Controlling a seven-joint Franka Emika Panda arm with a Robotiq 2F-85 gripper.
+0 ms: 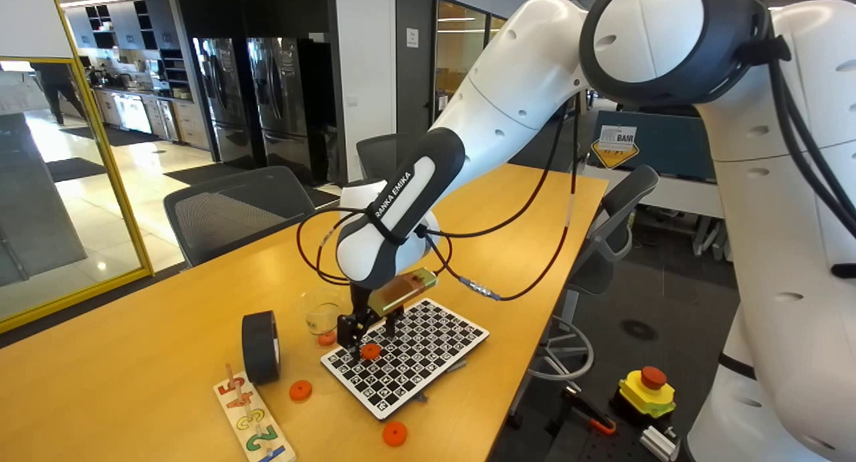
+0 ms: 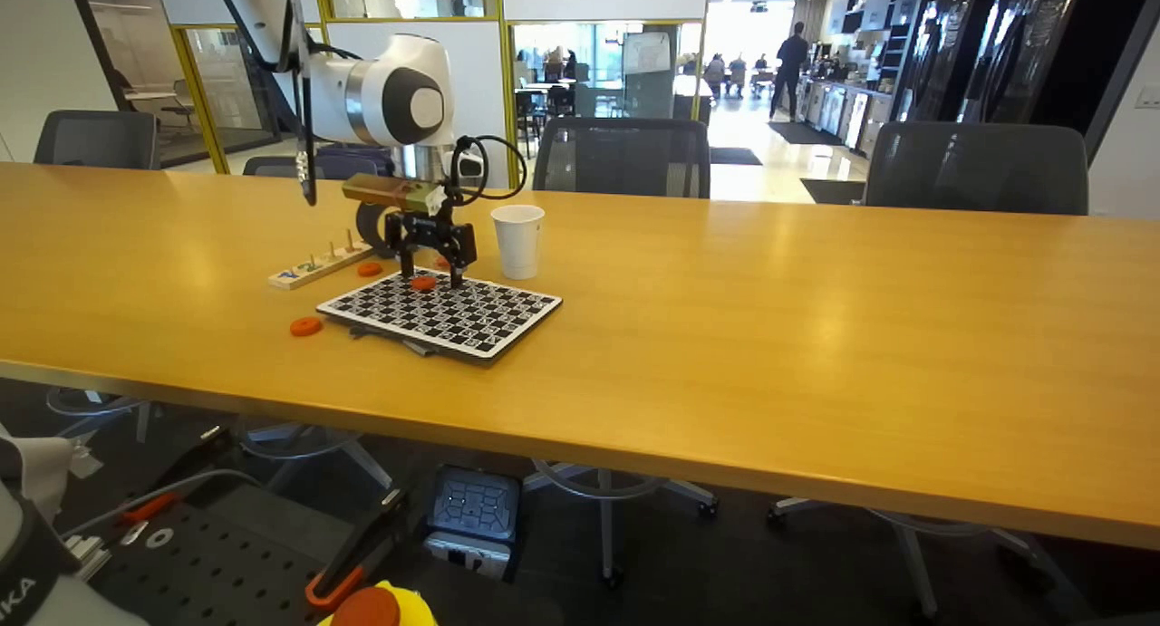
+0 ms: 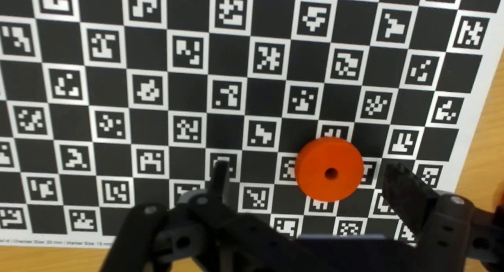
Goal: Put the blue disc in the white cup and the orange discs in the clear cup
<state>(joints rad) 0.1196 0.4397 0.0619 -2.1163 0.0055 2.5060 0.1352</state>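
Note:
My gripper stands open low over the checkered board, its fingers on either side of an orange disc. Neither fingertip touches that disc in the wrist view; the right one is closer. On the table lie further orange discs: one at the near side, one left of the board, and one by the clear cup. An upright white cup appears in an exterior view, right of the gripper. The blue disc is hidden or out of view.
A black tape roll stands on edge left of the board. Near it lies a wooden number board with upright pegs. Something grey sticks out from under the checkered board. The table edge runs along the front.

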